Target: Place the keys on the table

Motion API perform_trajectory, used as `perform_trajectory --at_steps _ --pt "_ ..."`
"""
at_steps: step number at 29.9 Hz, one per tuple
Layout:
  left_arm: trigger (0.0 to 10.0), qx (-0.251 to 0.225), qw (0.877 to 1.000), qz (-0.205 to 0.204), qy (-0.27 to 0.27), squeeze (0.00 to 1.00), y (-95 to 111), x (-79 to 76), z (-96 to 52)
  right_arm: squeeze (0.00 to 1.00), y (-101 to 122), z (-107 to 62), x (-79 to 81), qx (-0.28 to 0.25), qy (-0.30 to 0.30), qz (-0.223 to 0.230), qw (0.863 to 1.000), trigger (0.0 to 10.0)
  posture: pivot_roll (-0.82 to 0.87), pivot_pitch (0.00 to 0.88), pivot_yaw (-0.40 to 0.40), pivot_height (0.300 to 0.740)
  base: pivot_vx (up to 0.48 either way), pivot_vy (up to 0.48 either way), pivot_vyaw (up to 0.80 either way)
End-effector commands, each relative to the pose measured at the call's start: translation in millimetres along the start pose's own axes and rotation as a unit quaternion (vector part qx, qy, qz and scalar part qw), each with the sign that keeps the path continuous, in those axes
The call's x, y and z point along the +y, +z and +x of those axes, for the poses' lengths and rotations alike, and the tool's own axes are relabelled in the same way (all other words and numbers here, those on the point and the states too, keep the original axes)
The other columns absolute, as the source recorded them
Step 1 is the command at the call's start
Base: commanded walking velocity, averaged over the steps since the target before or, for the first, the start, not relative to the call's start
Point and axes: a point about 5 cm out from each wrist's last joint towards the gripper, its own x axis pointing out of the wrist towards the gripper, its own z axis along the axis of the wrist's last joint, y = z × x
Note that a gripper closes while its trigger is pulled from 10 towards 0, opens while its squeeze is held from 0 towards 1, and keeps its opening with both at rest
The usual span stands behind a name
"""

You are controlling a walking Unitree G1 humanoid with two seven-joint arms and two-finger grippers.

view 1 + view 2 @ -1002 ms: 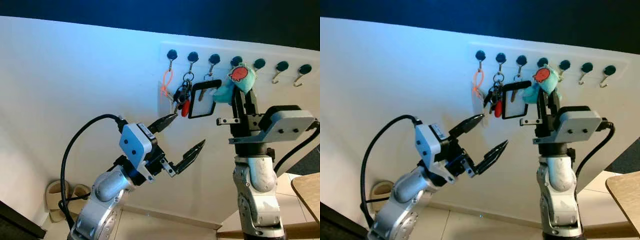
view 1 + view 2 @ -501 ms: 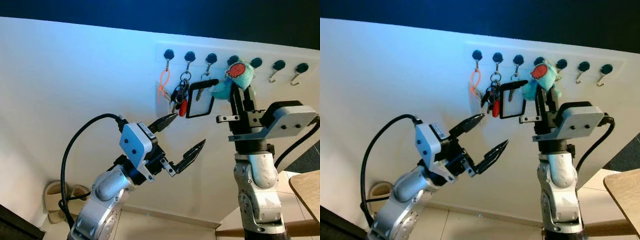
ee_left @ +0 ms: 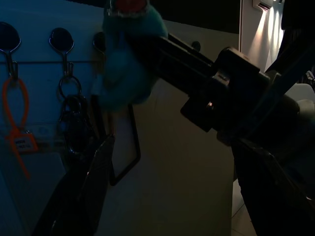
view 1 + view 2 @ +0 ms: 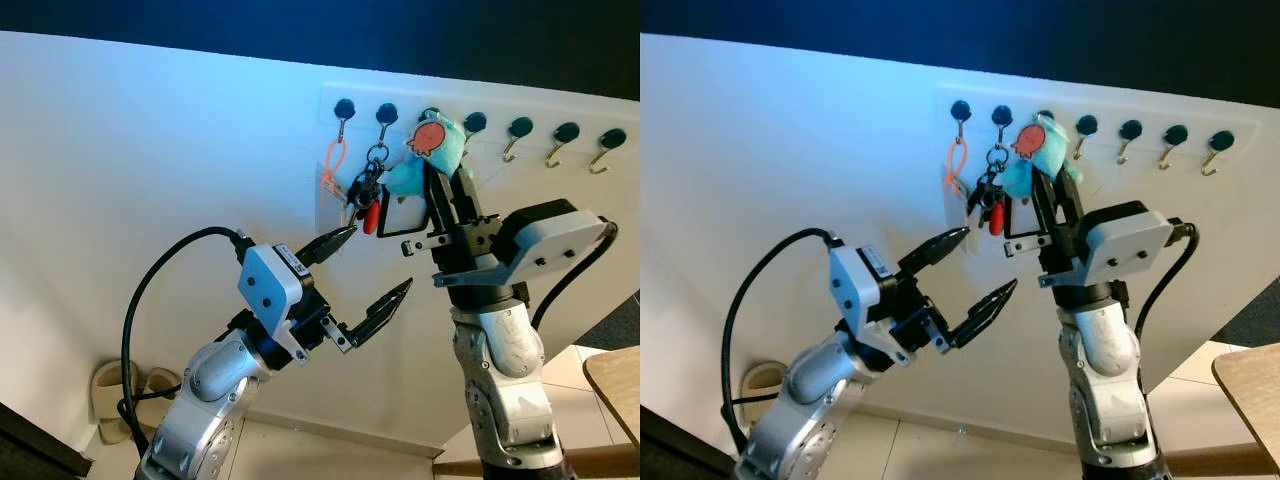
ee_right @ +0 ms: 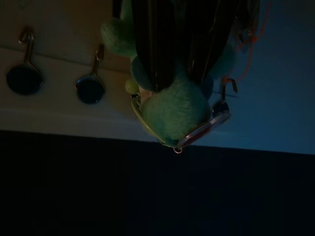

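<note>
A teal plush keychain (image 4: 432, 150) with an orange patch sits between the fingers of my right gripper (image 4: 440, 172), which is shut on it, high against the wall and in front of the third hook of the hook rail (image 4: 520, 127). It shows again as the plush (image 5: 172, 110) in the right wrist view. A bunch of keys (image 4: 366, 195) with a red tag hangs from the second hook, and an orange loop (image 4: 332, 170) from the first. A black square frame (image 4: 400, 224) hangs just behind the right fingers. My left gripper (image 4: 378, 260) is open, below the bunch of keys.
Several bare hooks (image 4: 566, 135) run to the right along the rail. A wooden table corner (image 4: 615, 385) shows at the lower right. A pair of slippers (image 4: 125, 400) lies on the floor at the lower left by the wall.
My right gripper has carried the plush keychain leftward, off the fourth hook, which now stands bare, to in front of the third. The left arm has stayed put.
</note>
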Motion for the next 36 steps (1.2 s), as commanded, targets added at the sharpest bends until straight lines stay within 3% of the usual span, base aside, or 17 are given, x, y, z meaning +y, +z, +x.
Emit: perform_trajectory --at_steps 1,7,15,23,28,30,31,33,36 --pt "10.0 -0.009 1.0 0.0 -0.012 0.0 5 -3.5 2.1 0.0 6 1.0 1.8 -0.018 0.007 -0.003 1.0 0.0 0.03 0.081 -0.04 0.74 0.0 0.0 0.0" --pt "10.0 -0.01 1.0 -0.001 -0.011 0.0 5 -3.3 1.9 0.0 7 -2.6 5.4 -0.019 0.015 -0.007 1.0 0.0 0.03 0.083 -0.04 0.74 0.0 0.0 0.0" --pt "10.0 -0.011 1.0 -0.001 -0.01 0.0 6 -3.0 0.9 0.0 -4 -22.6 24.8 0.007 0.091 -0.015 0.996 0.0 0.04 0.091 -0.036 0.74 0.0 0.0 0.0" --pt "10.0 -0.006 1.0 -0.001 -0.009 0.0 5 -2.3 -1.9 0.0 -19 -41.1 23.9 0.048 0.091 -0.014 0.995 0.0 0.04 0.094 -0.036 0.74 0.0 0.0 0.0" --pt "10.0 0.022 1.0 0.013 -0.009 0.0 -4 1.1 -12.2 0.0 -32 -60.1 19.3 0.084 0.082 -0.024 0.993 0.0 0.04 0.093 -0.037 0.74 0.0 0.0 0.0" --pt "10.0 0.053 0.998 0.017 -0.004 0.0 -16 4.5 -25.2 0.0 -41 -75.4 18.2 0.111 0.085 -0.034 0.99 0.0 0.04 0.094 -0.037 0.74 0.0 0.0 0.0" --pt "10.0 0.053 0.998 0.017 -0.004 0.0 -16 4.5 -25.2 0.0 -41 -75.4 18.2 0.111 0.085 -0.034 0.99 0.0 0.04 0.094 -0.037 0.74 0.0 0.0 0.0" --pt "10.0 0.104 0.994 0.013 0.016 0.0 -37 8.9 -48.2 0.0 -54 -97.9 16.9 0.153 0.088 -0.042 0.983 0.0 0.04 0.093 -0.037 0.74 0.0 0.0 0.0" --pt "10.0 0.121 0.992 0.011 0.023 0.0 -44 9.7 -56.1 0.0 -58 -104.9 15.7 0.167 0.086 -0.043 0.981 0.0 0.04 0.093 -0.037 0.74 0.0 0.0 0.0"
